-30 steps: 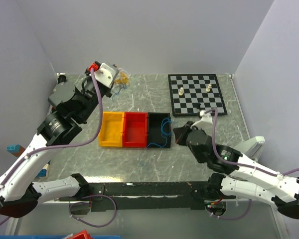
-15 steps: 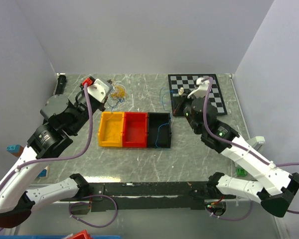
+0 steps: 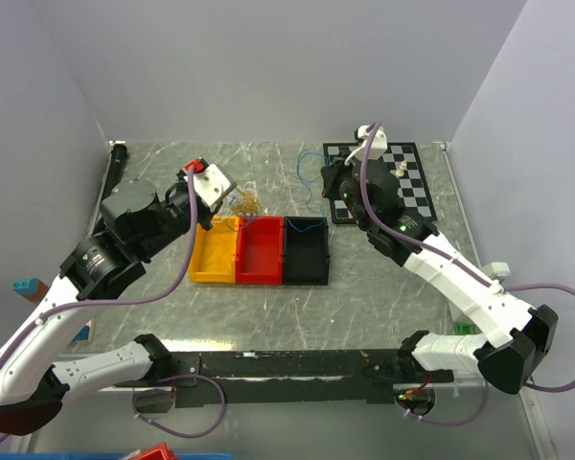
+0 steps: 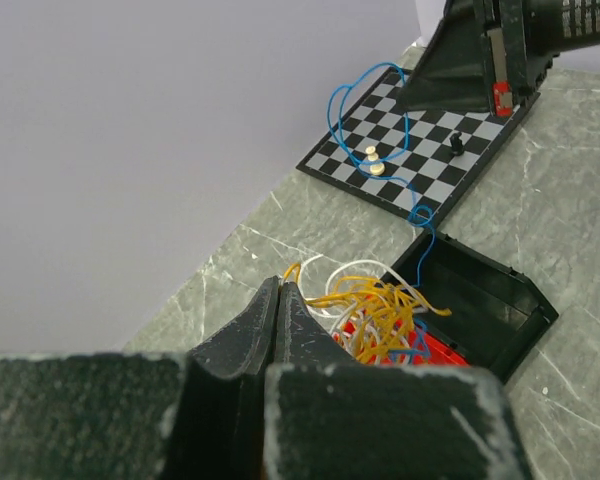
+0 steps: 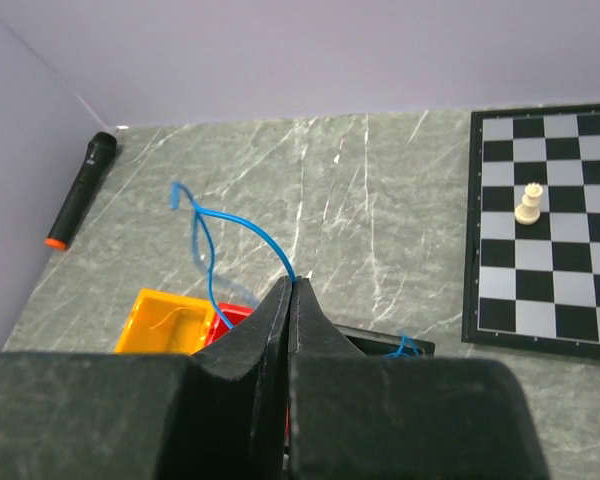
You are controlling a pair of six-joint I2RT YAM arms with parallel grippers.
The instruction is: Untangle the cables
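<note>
**Left hand** (image 3: 232,198): pressed together, pinching the cable clump (image 3: 244,203) of yellow-orange and white strands, with some blue among them. Holds the clump raised over the far rims of the yellow bin (image 3: 214,254) and red bin (image 3: 260,254), with loose loops hanging toward the red bin.

**Right hand** (image 3: 326,180): pressed together, pinching the blue cable (image 3: 307,184). Holds it raised at the left edge of the chessboard (image 3: 412,192), well apart from the left hand. Blue cable curling down from the pinch, sagging over the black bin (image 3: 305,254) and running on toward the clump.

**Bins:** side by side and touching on the desk (image 3: 364,287), in the order yellow, red, black from left to right.
</note>
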